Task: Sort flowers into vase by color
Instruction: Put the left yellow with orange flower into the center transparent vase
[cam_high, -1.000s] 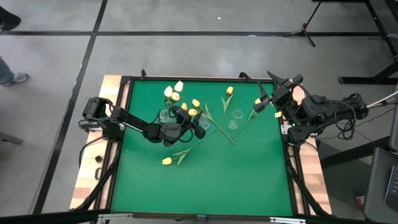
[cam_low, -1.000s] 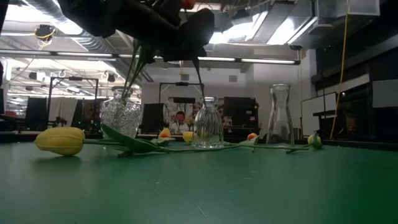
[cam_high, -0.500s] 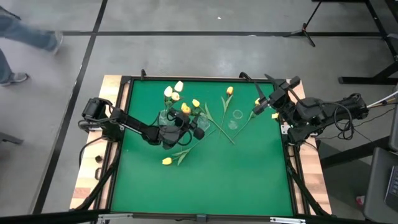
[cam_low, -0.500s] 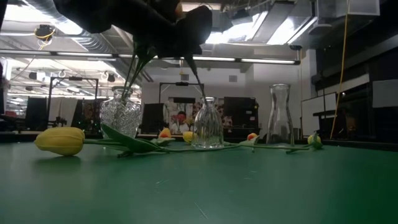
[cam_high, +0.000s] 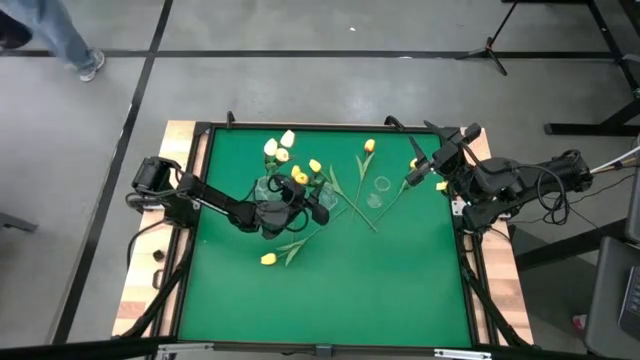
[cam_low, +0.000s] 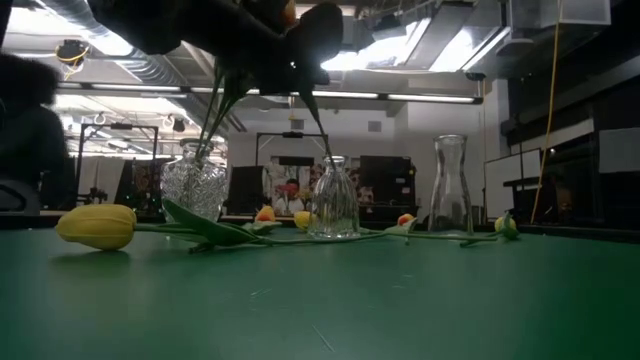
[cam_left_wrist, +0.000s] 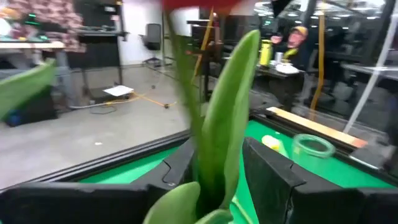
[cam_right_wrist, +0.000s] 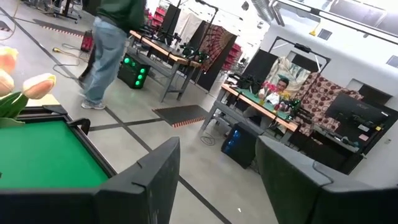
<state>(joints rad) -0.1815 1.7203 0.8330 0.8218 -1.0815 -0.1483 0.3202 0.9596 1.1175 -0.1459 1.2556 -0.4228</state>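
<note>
Left pincer pinches a leafy green tulip stem; right pincer spread.

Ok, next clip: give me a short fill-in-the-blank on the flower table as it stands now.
1. The left claw is closed on a green flower ____.
2. The table top is ____ in colour.
3. In the low view, the flower lying nearest the camera has a ____ head.
4. The right claw, at the table's right edge, holds ____.

Missing words: stem; green; yellow; nothing
</note>
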